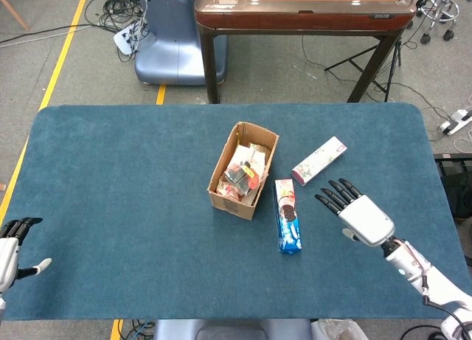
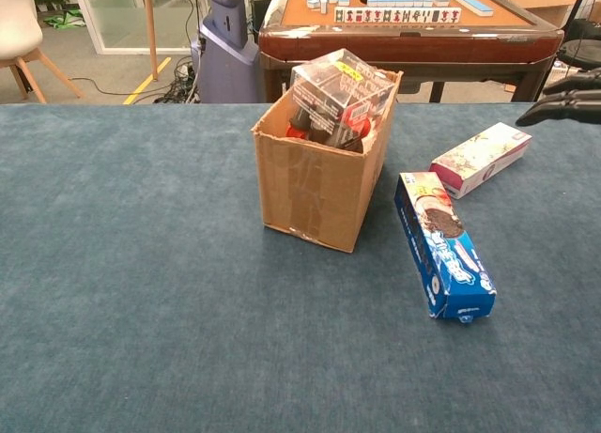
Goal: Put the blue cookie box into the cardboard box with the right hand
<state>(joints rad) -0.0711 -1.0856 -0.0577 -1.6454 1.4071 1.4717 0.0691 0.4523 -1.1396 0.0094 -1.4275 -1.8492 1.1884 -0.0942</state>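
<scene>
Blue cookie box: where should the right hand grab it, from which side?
Likely best across the middle of the blue cookie box, fingers over its two long sides, coming from above and from the right, where the right hand is open. It lies flat, long and narrow. The cardboard box crowds the far end's left side, so the mid-to-near section looks freer.

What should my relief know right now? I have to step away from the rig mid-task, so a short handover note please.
Right robot hand: open, fingers spread, empty, above the table right of the blue cookie box.
Left robot hand: open, empty, at the near left edge of the blue felt table.
Blue cookie box lies flat beside the open brown cardboard box, which already holds packaged snacks.
Pink-and-white carton lies further right.
Done: nothing grasped.
Left: grasp the cookie box, put it in the cardboard box.
</scene>
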